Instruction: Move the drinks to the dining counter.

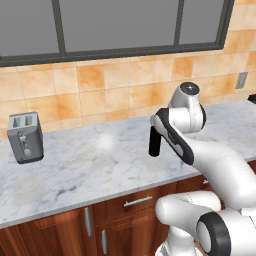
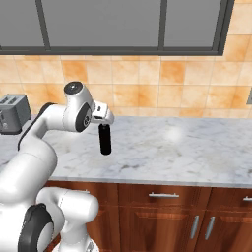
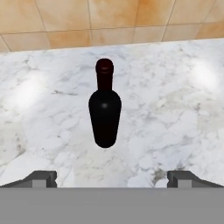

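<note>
Above the wine bottle (image 3: 105, 114) my end effector (image 3: 112, 178) hangs with its jaws spread wide and nothing between them, the bottle upright on the marble worktop (image 3: 175, 109) just ahead. I judge the bottle heavy, rigid, slick and breakable glass, best gripped low on its broad body rather than the narrow neck. Behind the bottle runs an orange tiled wall (image 1: 100, 95) under a window (image 1: 115, 25), with a toaster (image 1: 25, 136) well to its left.

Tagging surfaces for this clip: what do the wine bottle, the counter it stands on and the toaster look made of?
Wine bottle: near-black glass by its look, glossy, with a small highlight on its shoulder. Counter: white-grey veined marble, polished, with soft light reflections. Toaster: grey, probably brushed metal, though the render leaves that open.
</note>
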Robot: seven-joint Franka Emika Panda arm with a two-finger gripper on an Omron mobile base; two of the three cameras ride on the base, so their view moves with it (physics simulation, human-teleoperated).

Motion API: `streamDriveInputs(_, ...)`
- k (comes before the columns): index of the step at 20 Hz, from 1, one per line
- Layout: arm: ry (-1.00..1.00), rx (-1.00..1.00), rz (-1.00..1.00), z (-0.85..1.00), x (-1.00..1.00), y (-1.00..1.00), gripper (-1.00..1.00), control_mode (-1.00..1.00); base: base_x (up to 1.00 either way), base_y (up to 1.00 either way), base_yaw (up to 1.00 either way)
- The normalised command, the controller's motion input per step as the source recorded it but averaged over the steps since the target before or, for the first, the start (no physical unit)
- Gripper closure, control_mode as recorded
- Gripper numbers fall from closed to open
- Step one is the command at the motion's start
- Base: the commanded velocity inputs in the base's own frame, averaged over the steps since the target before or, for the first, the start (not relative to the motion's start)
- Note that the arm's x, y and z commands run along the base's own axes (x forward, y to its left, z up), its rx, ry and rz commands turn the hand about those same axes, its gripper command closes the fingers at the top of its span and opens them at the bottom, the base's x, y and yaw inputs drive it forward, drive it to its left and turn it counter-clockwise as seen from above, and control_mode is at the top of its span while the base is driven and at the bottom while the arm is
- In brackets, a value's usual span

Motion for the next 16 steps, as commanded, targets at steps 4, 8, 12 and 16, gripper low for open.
streamDriveInputs(4,0.00,0.00,0.00,-0.08,0.15,0.09,-1.00,-1.00,0.00,0.00,0.00)
streamDriveInputs(8,0.00,0.00,0.00,0.00,0.18,0.05,-1.00,-1.00,0.00,0.00,0.00)
streamDriveInputs(12,0.00,0.01,0.00,0.00,0.24,0.00,-1.00,-1.00,0.00,0.00,0.00)
streamDriveInputs(16,0.03,0.01,0.00,-0.01,0.25,0.00,-1.00,-1.00,0.00,0.00,0.00)
